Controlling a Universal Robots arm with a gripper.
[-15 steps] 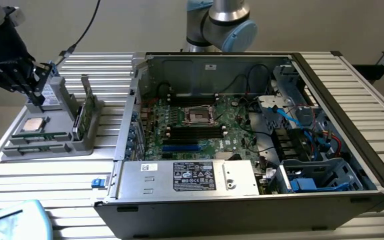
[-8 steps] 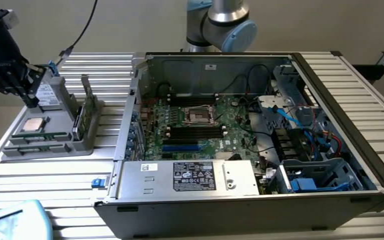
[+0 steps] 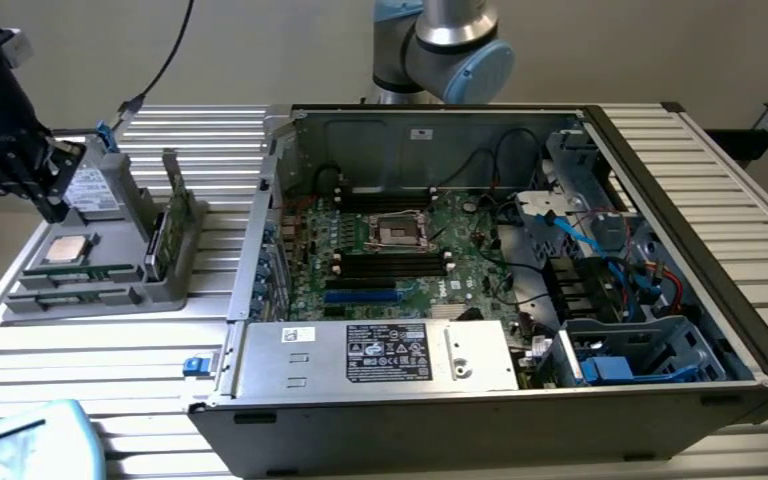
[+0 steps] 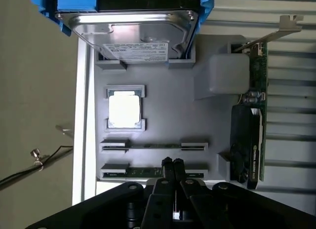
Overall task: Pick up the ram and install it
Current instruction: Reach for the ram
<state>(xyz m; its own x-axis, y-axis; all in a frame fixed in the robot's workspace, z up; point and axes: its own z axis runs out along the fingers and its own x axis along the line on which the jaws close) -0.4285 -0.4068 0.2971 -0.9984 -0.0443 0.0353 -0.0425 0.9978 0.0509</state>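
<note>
gripper: the gripper (image 4: 173, 164) is pinched all the way together, its 2 fingers touching with nothing between them, so no ram in it.
where it hangs: over the gray parts tray (image 4: 168, 100) at the exterior view's left, well apart from the open PC case (image 3: 491, 430). From the wrist camera the tips line up right over 1 stick.
ram: the ram (image 4: 143, 172) sits on edge in a slotted cradle of the tray, in the row farther from the CPU chip (image 4: 124, 109). A 2nd ram stick (image 4: 153, 146) stands in the row between them. Neither looks lifted.
why on edge: my guess is the cradles keep the thin boards upright so fingers can come down astride the top edge. It's also how a stick would have to stand to go into the black memory slots (image 3: 391, 262) on the motherboard (image 3: 478, 250).
other tray stuff: hard drive (image 4: 131, 34) in a blue carrier (image 4: 74, 2) and a graphics card (image 4: 249, 135) standing on its edge, each in its own pocket, probably so nothing slides around.
slots: they look empty to me, but they're small and dark, so can't swear to it.
hidden: the gripper body covers part of the ram and the tray edge past it. The tips don't touch the stick, they hover above it. Edge-on, the chips and label don't show.
</note>
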